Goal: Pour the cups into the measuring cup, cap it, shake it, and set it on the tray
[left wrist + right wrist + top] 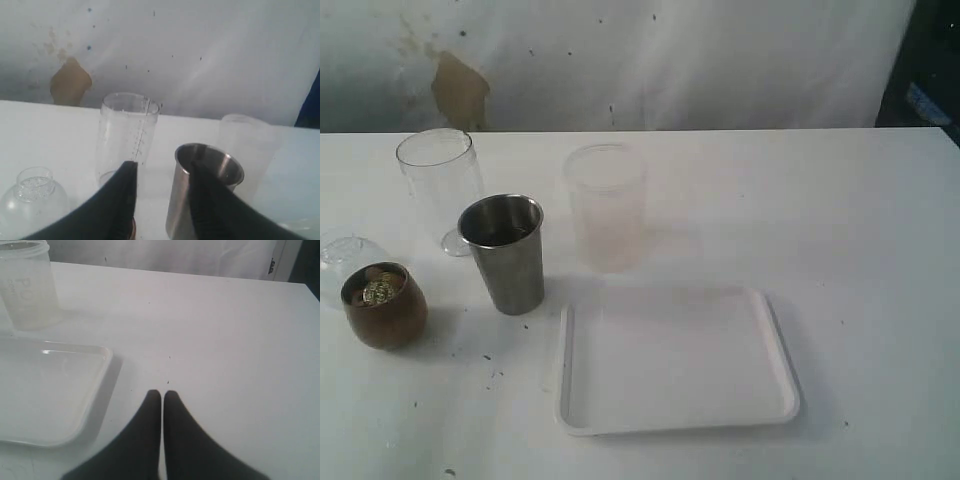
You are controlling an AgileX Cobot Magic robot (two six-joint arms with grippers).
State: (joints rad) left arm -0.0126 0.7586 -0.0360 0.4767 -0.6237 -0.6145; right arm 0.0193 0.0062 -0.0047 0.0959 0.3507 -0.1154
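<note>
One steel tumbler (pixel 179 205) upright, just ahead of left end effector (pixel 162 166), spread, empty | right end effector (pixel 162 395) pressed together, far off.

text: none legible | frosted cup (pixel 27 290): faint lettering, perhaps embossed, unreadable | measuring cup (pixel 127 131): scale ticks only

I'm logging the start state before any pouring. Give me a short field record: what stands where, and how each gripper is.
measuring cup: upright, uncapped, far left on the table in the exterior view
steel tumbler: upright, just in front of it
brown cup: upright, nearest left, golden bits inside
clear dome: on the table behind the brown cup
frosted cup: upright, behind the tray
tray: nothing on it
left gripper: open, holds nothing
right gripper: shut, over bare table beside the tray
</note>
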